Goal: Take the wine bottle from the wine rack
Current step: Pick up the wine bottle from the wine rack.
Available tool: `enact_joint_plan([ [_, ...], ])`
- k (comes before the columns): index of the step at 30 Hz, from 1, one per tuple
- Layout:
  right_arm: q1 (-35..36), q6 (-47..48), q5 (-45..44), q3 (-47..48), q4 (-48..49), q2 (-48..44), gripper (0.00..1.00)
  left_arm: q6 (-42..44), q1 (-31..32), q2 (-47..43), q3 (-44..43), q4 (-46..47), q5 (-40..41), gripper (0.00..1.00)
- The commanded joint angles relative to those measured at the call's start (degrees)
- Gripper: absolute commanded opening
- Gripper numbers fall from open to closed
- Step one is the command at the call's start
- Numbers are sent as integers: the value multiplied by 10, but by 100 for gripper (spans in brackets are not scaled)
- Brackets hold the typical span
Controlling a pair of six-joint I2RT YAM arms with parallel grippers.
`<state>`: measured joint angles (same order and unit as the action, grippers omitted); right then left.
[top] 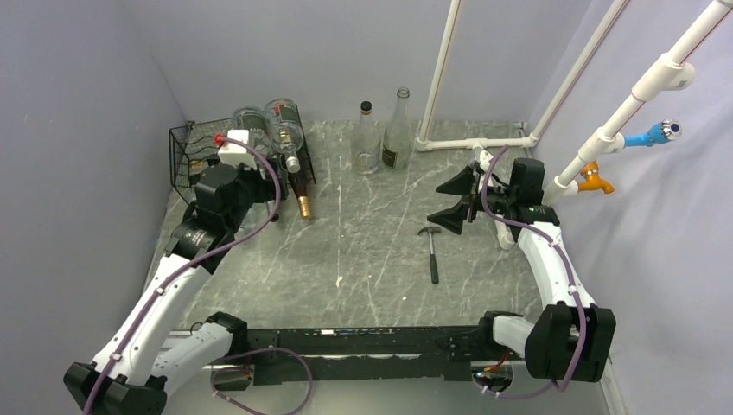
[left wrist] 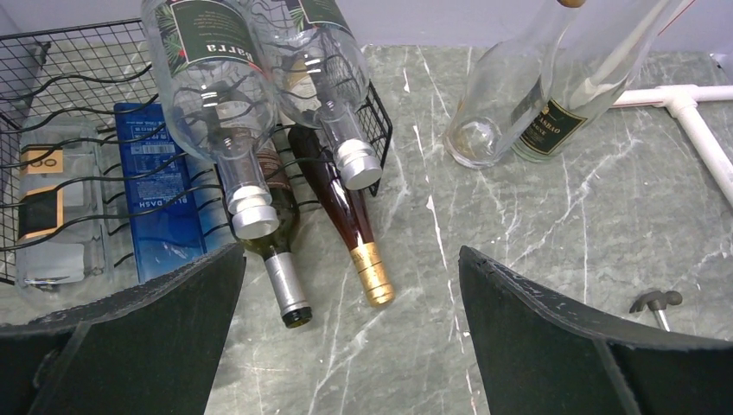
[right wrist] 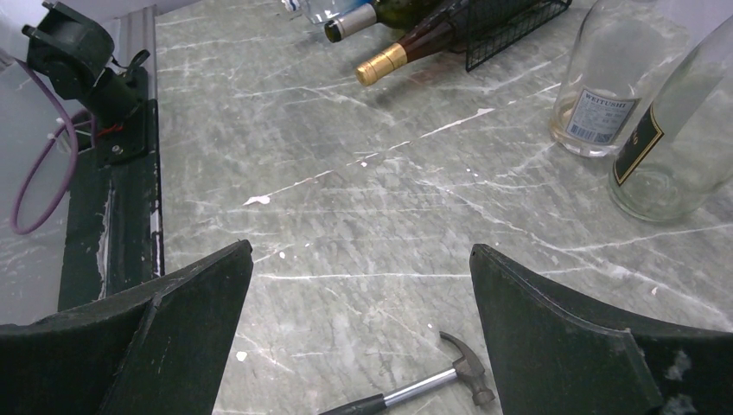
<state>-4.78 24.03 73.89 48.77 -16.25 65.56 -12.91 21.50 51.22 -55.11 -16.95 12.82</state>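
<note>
Left arm (top: 160, 298) stretches toward upper left, right arm (top: 553, 259) bends at centre right; both jaws gape wide, empty.

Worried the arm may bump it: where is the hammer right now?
The hammer lies flat on the table, right of centre in the top view, just nearer the bases than the right gripper.

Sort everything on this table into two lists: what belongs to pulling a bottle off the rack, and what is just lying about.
Job in hand:
- wine rack
- lying in it: gold-foil bottle, silver-neck bottle, clear bottles
- left end effector, open, facing the rack

Lying about:
- upright bottles at the back
- hammer
- white pipe frame
</note>
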Motion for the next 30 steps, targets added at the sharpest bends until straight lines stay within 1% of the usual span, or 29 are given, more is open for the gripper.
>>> enact_joint_plan([
  [1,-2,16,24,-3,11,-2,100,12,-9,-8,-15,27,5,99],
  [8,-2,17,25,-3,10,-3,100,21,-23,1,-14,37,13,99],
  [12,-2,17,26,-3,10,-3,100,26,-42,18,-11,55,18,99],
  [15,-2,18,28,-3,10,-5,100,12,-68,39,-11,67,8,99],
  [23,-2,21,30,-2,7,-6,100,-58,-138,111,-10,103,-50,99],
  [30,-2,22,30,-3,8,-8,100,-71,-155,187,-36,89,-69,99],
])
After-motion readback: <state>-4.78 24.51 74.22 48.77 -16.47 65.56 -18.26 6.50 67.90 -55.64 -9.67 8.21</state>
